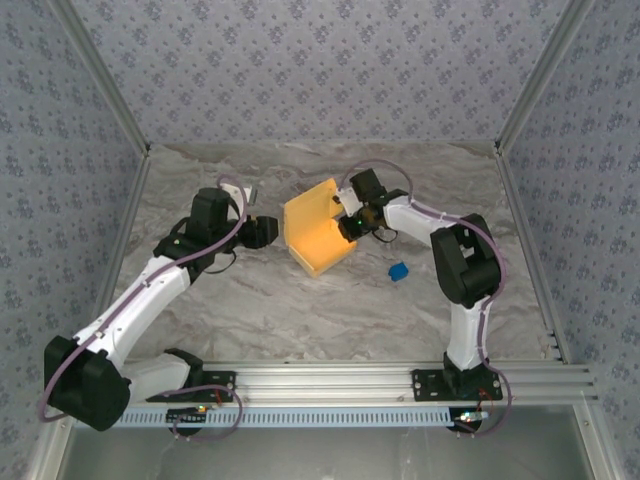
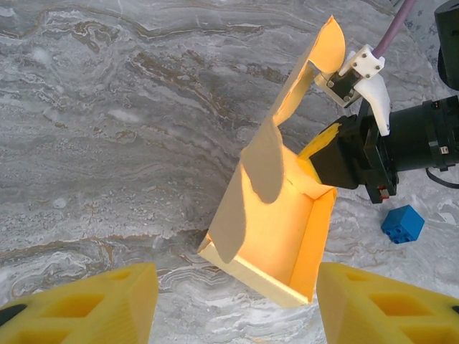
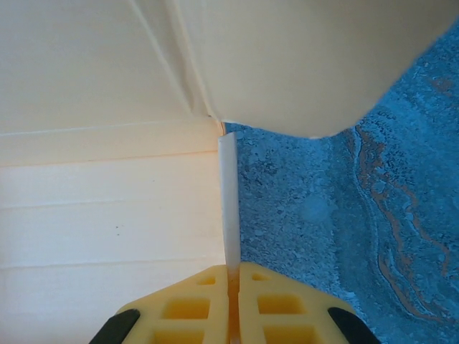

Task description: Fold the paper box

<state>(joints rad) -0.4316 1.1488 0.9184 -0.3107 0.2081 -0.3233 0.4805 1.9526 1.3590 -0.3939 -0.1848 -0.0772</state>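
I see my right gripper [image 3: 233, 276] pinching the box [image 1: 318, 228] wall; left gripper [image 1: 266, 232] hangs half open beside it.

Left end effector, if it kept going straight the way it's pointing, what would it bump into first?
Probably the paper box: its near edge lies straight ahead of the open left end effector. How far off it is, the picture doesn't really tell.

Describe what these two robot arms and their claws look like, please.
The left arm and right arm have white tubular segments, chunky black joints and a purplish cable looping along each. The fingers are bright yellow blocks with rectangular cut-outs.
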